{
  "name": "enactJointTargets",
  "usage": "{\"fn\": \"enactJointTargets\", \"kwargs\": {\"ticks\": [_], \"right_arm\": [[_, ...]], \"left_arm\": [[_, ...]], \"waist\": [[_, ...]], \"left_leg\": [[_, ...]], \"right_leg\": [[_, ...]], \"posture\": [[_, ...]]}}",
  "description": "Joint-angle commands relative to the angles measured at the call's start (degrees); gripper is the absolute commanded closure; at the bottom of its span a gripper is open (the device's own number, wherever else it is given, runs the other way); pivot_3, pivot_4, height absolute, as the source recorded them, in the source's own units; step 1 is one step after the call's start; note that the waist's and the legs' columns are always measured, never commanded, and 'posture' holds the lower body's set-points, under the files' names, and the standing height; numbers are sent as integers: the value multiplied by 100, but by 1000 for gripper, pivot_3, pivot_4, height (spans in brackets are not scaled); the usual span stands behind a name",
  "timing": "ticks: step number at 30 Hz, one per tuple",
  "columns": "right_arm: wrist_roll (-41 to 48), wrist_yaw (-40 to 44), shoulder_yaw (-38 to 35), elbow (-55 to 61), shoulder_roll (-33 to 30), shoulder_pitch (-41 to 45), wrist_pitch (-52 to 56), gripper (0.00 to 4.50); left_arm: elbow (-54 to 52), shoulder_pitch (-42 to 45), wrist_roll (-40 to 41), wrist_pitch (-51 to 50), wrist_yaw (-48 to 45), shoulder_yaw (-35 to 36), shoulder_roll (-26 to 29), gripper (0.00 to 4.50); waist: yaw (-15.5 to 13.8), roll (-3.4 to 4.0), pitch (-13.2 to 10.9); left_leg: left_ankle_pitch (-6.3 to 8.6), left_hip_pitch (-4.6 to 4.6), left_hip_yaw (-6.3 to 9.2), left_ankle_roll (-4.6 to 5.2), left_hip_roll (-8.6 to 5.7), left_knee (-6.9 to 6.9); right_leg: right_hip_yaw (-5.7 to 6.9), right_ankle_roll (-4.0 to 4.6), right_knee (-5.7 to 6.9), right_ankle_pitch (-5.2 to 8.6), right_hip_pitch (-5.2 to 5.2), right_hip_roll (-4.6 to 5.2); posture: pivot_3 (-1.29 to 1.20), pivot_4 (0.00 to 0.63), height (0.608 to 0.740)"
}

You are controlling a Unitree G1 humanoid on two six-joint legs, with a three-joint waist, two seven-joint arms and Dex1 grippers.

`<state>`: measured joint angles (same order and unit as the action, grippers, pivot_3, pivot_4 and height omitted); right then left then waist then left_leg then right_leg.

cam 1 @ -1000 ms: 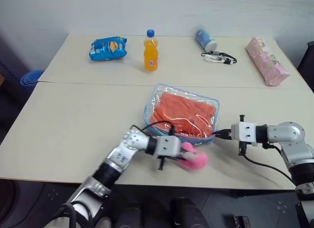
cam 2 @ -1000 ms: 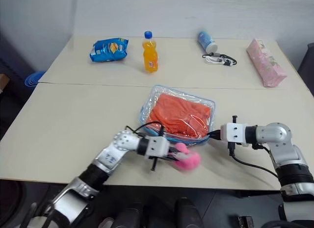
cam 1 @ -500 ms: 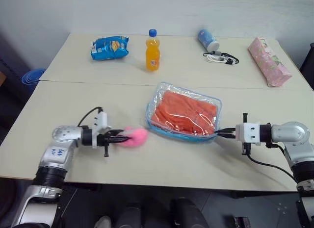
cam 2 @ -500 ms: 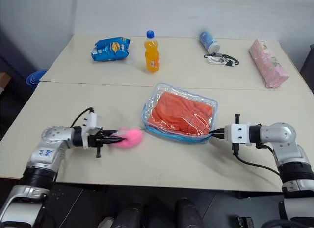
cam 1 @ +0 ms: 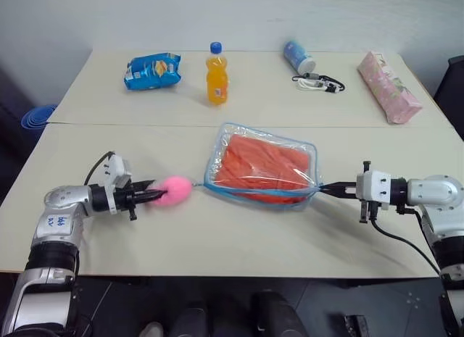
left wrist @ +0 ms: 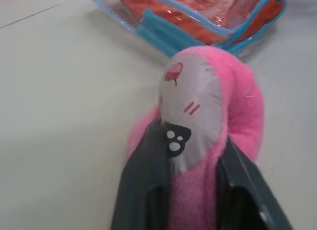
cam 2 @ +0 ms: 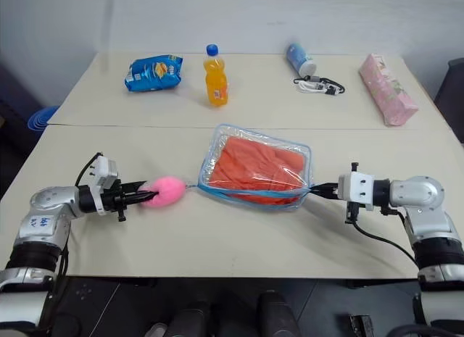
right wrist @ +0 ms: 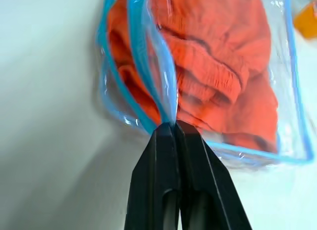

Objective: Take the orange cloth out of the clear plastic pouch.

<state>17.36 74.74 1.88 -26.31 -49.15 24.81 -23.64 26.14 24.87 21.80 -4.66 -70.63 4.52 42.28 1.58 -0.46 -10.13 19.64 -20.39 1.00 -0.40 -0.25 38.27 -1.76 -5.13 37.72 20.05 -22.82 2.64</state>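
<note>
The clear plastic pouch [cam 1: 262,167] with light blue edging lies mid-table, and the orange cloth [cam 1: 264,161] is folded inside it. My right gripper [cam 1: 328,189] is shut on the pouch's near right corner; the right wrist view shows the black fingers [right wrist: 158,156] pinching the blue edge there. The two blue edge strips [right wrist: 143,67] stand slightly apart beyond that pinch. My left gripper [cam 1: 152,194] is left of the pouch, its fingers [left wrist: 143,185] closed on a pink plush charm [cam 1: 174,190]. A thin cord joins the charm to the pouch's near left corner.
Along the far side of the table stand a blue snack packet [cam 1: 152,70], an orange drink bottle [cam 1: 215,74], a lying blue-white can [cam 1: 299,56], a coiled cable [cam 1: 319,82] and a pink packet [cam 1: 388,87]. A seam [cam 1: 145,125] crosses the table behind the pouch.
My left gripper has swung with the pink charm from in front of the pouch's near right corner along its near edge to its left. The right gripper has kept its grip.
</note>
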Motion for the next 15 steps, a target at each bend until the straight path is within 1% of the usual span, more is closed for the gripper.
{"fn": "enactJointTargets", "kwargs": {"ticks": [1, 3, 5, 8, 10, 11, 13, 14, 15], "right_arm": [[632, -121, -460, 1262, -277, -450, 1077, 3546], [850, -238, -690, 1899, -388, -822, 1563, 2855], [1124, -439, -1103, 2660, -570, -1381, 2125, 2165], [1494, -619, -1729, 3531, -739, -2155, 2819, 1052], [1778, -943, -2181, 4202, -591, -2726, 3207, 331], [1735, -1125, -2328, 4564, -361, -3051, 3074, 14], [1610, -1341, -2456, 5133, -24, -3616, 2920, 0], [1742, -1448, -2478, 5407, 131, -3881, 3047, 0], [1915, -1542, -2491, 5599, 220, -4060, 3253, 0]], "left_arm": [[-834, -31, 73, -154, 96, 158, 139, 2070], [-1178, -14, 127, -240, 73, 164, 182, 1410], [-1561, 152, 132, -295, -88, 59, 275, 782], [-1914, 443, 74, -198, -208, -108, 237, 776], [-2029, 652, -28, -13, -445, -337, 191, 776], [-2048, 776, -84, -74, -531, -498, 163, 614], [-1857, 1035, -294, 134, -512, -749, -58, 203], [-1574, 1198, -514, 448, -425, -930, -297, 8], [-1281, 1336, -751, 814, -326, -1073, -503, 8]], "waist": [[-28, 0, 0], [-72, 1, -1], [-119, 1, -1], [-174, 0, -1], [-180, 0, -1], [-176, 0, -1], [-177, -3, 0], [-178, -3, 0], [-190, -3, 0]], "left_leg": [[0, -2, 2, 0, 0, 1], [0, -8, 3, 0, -2, 4], [0, -7, 2, 1, -2, 4], [1, -11, 9, -1, -3, -3], [2, -13, 7, 0, -4, -5], [2, -12, 6, 0, -4, -5], [2, -10, 6, -1, -4, -8], [2, -10, 5, -1, -4, -10], [2, -10, 3, 0, -4, -9]], "right_leg": [[1, 0, -2, 0, 0, 2], [3, 0, -13, 0, 0, 3], [1, 0, -15, 0, 1, 3], [8, 0, -26, 0, 1, 3], [6, 0, -30, 0, 4, 2], [6, 0, -31, 0, 4, 2], [6, 0, -29, 0, 5, -3], [4, -1, -28, 0, 5, -6], [3, -1, -28, 0, 5, -8]], "posture": [[0, 150, 740], [0, 150, 740], [0, 150, 740], [0, 150, 740], [0, 150, 740], [0, 150, 740], [0, 150, 740], [0, 150, 740], [0, 150, 740]]}}
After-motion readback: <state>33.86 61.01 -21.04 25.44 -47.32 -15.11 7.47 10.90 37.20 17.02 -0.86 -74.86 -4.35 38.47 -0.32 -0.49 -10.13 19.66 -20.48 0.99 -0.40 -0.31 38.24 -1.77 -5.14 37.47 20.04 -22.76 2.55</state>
